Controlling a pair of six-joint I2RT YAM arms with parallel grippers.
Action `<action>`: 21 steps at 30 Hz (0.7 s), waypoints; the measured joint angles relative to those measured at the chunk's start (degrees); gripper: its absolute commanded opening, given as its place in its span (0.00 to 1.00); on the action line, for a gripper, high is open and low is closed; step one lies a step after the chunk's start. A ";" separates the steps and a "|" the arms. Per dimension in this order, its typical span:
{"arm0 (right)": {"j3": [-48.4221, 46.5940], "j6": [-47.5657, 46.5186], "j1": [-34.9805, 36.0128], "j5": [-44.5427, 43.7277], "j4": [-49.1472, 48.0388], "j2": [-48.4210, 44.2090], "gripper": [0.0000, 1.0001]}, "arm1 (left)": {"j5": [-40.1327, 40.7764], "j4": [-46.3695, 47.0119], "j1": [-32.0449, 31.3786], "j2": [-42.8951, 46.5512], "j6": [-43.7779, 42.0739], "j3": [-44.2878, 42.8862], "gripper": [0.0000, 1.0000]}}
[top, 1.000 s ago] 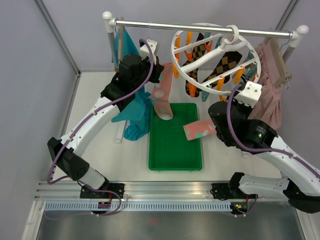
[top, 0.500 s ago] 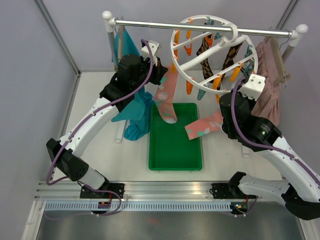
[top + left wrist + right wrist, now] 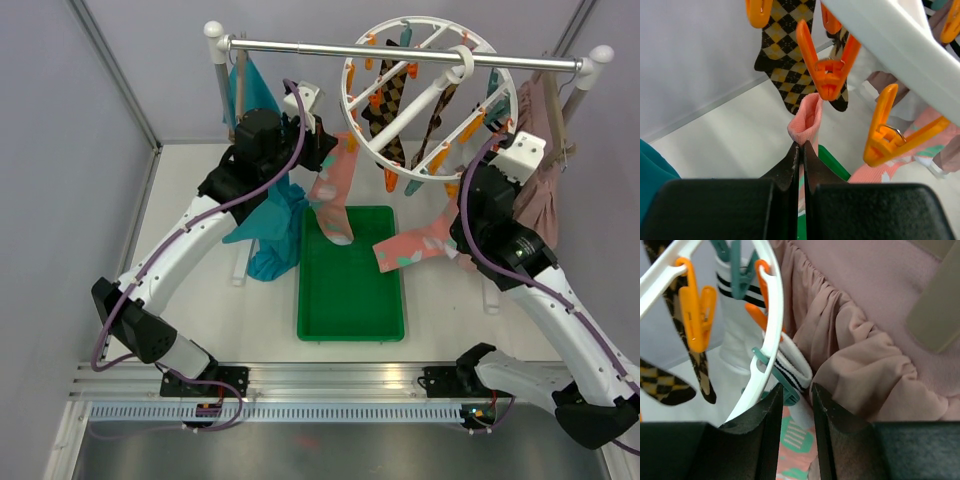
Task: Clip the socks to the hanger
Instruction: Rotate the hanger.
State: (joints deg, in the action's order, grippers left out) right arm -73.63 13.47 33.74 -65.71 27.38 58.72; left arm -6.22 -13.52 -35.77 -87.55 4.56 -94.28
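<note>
From above, the left pincer (image 3: pixel 328 150) holds a pink sock (image 3: pixel 332 200) at the left rim of the round hanger (image 3: pixel 347 92), its length hanging straight down over the green tray (image 3: pixel 350 300). The left wrist view shows that pincer clamped on the cuff, which pokes up just beneath an orange clip (image 3: pixel 827 75). In the right wrist view, the right pincer (image 3: pixel 796 390), narrowly parted, appears to grip a patched pink sock (image 3: pixel 796 440) beside a teal clip (image 3: pixel 774 374).

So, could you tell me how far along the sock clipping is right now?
Done: argyle socks and a white striped sock hang clipped on the hanger. In hand: the left tool is shut on a pink sock, cuff just below an orange clip, not yet clipped. The right tool sits at the hanger's rim; its grip is unclear. Left: clipping that sock, and perhaps the second pink sock, whose top is hidden.
</note>
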 measured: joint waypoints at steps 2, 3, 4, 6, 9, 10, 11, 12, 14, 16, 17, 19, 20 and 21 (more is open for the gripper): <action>0.02 -0.04 -2.21 0.83 -1.01 0.48 0.36 | -0.22 -0.07 -0.11 0.09 -0.02 0.00 0.02; 0.02 -0.02 -2.93 1.11 -1.33 0.66 0.36 | -0.26 -0.04 -0.22 0.09 -0.04 0.00 0.02; 0.02 -0.02 -3.93 1.40 -1.75 0.85 0.36 | -0.33 -0.07 -0.33 0.11 -0.13 0.00 0.02; 0.02 -0.02 -5.44 1.86 -2.62 1.16 0.36 | -0.42 -0.07 -0.55 0.11 -0.35 0.00 0.02; 0.02 -0.22 -7.23 3.13 -3.91 1.42 0.39 | -0.44 -0.09 -1.01 0.15 -0.81 0.00 0.02; -0.04 -0.33 -7.89 3.43 -4.31 1.60 0.40 | -0.46 -0.11 -1.16 0.17 -0.96 0.00 0.02; -0.28 -0.48 -8.50 3.85 -4.55 1.90 0.42 | -0.48 -0.09 -1.29 0.22 -1.07 0.00 0.02; -0.50 -0.63 -9.07 4.20 -4.72 2.27 0.44 | -0.52 -0.11 -1.46 0.28 -1.22 0.00 0.02; -1.27 -0.92 -10.64 5.49 -5.03 3.48 0.44 | -0.57 -0.09 -1.81 0.35 -1.42 0.00 0.02; -1.75 -1.01 -12.02 6.82 -5.53 4.66 0.44 | -0.59 -0.11 -2.16 0.37 -1.68 0.00 0.02; -1.99 -1.11 -12.66 7.54 -5.66 5.14 0.44 | -0.66 -0.11 -2.32 0.37 -1.84 0.00 0.02; -2.67 -1.27 -13.79 8.76 -5.77 6.14 0.44 | -0.92 -0.11 -2.60 0.37 -2.10 0.00 0.02; -3.06 -1.29 -14.21 9.09 -5.84 6.54 0.45 | -1.07 -0.11 -2.71 0.37 -2.21 0.00 0.02; -3.52 -1.31 -14.78 9.49 -5.95 6.93 0.46 | -1.31 -0.13 -2.93 0.37 -2.29 0.00 0.02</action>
State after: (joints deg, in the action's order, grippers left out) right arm -77.14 12.16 18.96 -56.23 21.43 65.65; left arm -7.53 -13.65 -38.70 -87.18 2.26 -94.28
